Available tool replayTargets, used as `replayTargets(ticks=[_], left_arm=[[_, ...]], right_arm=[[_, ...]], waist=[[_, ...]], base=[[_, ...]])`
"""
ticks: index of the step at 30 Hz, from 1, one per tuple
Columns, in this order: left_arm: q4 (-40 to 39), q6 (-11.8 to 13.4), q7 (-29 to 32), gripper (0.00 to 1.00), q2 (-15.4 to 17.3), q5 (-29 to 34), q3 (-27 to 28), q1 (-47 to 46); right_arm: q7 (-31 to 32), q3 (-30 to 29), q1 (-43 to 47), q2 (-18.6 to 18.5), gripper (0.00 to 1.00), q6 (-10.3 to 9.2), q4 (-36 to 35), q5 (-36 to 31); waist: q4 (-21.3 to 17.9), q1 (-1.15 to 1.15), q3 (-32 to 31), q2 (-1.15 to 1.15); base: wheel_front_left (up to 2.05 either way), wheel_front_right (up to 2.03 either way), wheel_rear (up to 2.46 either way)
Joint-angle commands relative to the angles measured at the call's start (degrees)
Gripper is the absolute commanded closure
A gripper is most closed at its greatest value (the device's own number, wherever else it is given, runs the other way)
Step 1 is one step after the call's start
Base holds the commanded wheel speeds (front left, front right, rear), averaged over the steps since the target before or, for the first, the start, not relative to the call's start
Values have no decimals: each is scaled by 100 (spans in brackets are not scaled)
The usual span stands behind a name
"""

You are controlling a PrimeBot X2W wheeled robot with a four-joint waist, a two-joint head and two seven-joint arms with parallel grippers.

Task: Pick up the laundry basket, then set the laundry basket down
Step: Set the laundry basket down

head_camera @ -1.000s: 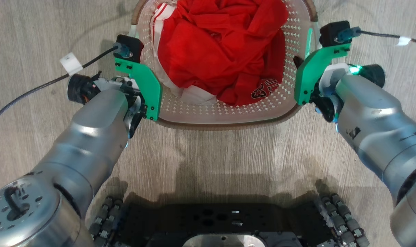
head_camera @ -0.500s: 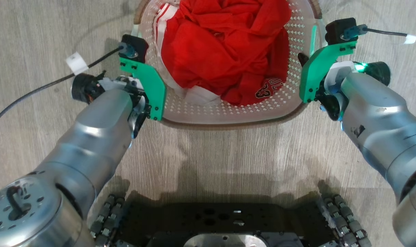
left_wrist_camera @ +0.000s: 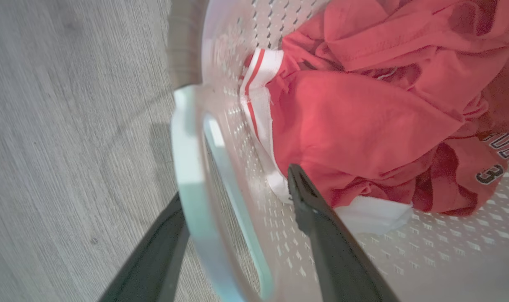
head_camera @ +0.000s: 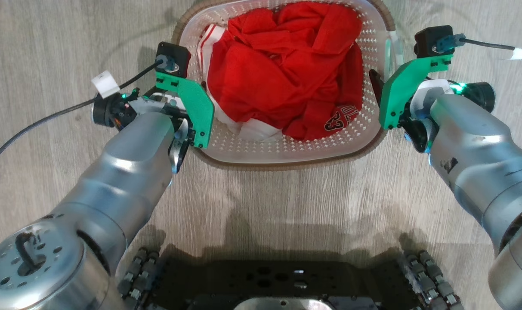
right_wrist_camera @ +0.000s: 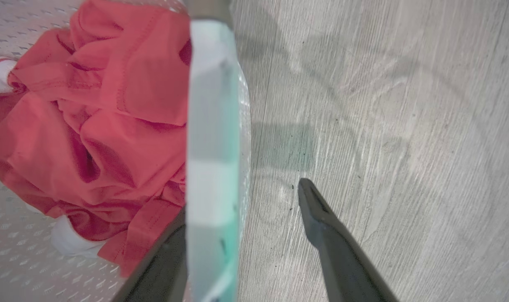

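Observation:
The laundry basket (head_camera: 286, 151), white and perforated with a brown rim, stands on the floor holding red and white clothes (head_camera: 282, 69). My left gripper (left_wrist_camera: 237, 188) is open astride the basket's left white handle (left_wrist_camera: 191, 180). One finger is outside the wall and the other finger (left_wrist_camera: 317, 226) is inside, by the clothes. My right gripper (right_wrist_camera: 241, 201) is open around the right handle (right_wrist_camera: 212, 147), its outer finger (right_wrist_camera: 321, 222) standing clear over the floor. In the head view both wrists flank the basket, the left (head_camera: 187, 112) and the right (head_camera: 394, 94).
Pale wood-look floor (head_camera: 286, 202) surrounds the basket. Black cables (head_camera: 37, 125) trail from each wrist camera across the floor. My dark wheeled base (head_camera: 282, 284) sits at the bottom of the head view, a little behind the basket.
Both grippers were shut on the basket's handles and have now opened. The basket sits lower in the head view, with more of its far rim showing.

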Motion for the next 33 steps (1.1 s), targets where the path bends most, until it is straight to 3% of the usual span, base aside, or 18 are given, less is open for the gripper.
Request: replayTargets(ticks=[1, 15, 23, 33], left_arm=[[-31, 17, -67, 0, 109, 21, 29, 13], [53, -26, -505, 0, 109, -132, 28, 409], [104, -141, -882, 0, 109, -243, 31, 918], [81, -347, -1227, 0, 118, -398, 346, 1592]], right_arm=[[-4, 14, 424, 72, 0, 9, 6, 41], [-91, -75, 837, 180, 0, 9, 67, 176], [-473, -38, 1297, 152, 0, 9, 76, 64], [-1083, -532, 2071, 76, 0, 9, -416, 399]], waist=[[4, 0, -39, 0], [-61, 0, -984, 0], [-84, 0, -2180, 0], [-85, 0, -3924, 0]], base=[[0, 0, 0], [0, 0, 0], [0, 0, 0], [0, 0, 0]])
